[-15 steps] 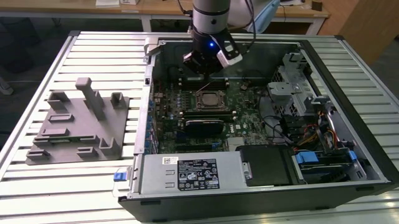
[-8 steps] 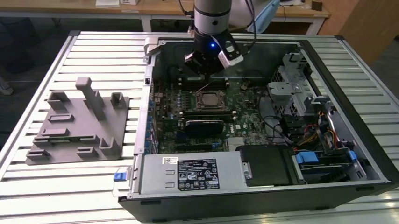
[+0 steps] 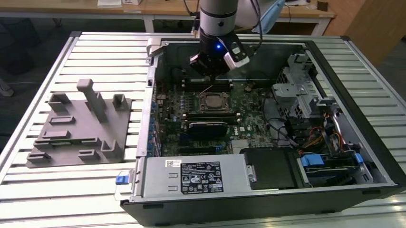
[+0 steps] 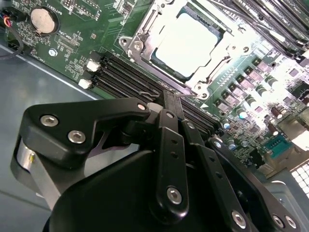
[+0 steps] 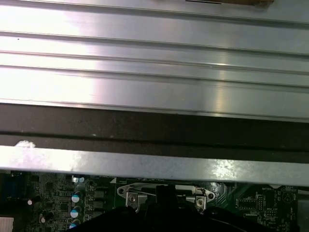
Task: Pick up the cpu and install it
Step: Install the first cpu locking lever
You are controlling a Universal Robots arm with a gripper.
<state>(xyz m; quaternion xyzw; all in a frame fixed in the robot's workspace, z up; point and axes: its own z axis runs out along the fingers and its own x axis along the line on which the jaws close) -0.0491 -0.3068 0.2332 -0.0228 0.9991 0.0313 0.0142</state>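
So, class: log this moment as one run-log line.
cpu: seated in socket | claw: above memory slots beside socket, holding the socket's metal lever | tray: outside case

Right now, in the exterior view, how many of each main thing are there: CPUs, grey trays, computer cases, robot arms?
cpu, seated in the socket on the motherboard: 1
grey tray with upright posts, on the slatted table: 1
open computer case: 1
robot arm, its gripper over the motherboard just beyond the socket: 1
Total: 4

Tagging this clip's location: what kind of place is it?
Probably a robotics lab bench: an open black desktop computer case on a ribbed metal table, a grey plastic fixture tray, wooden desks behind.
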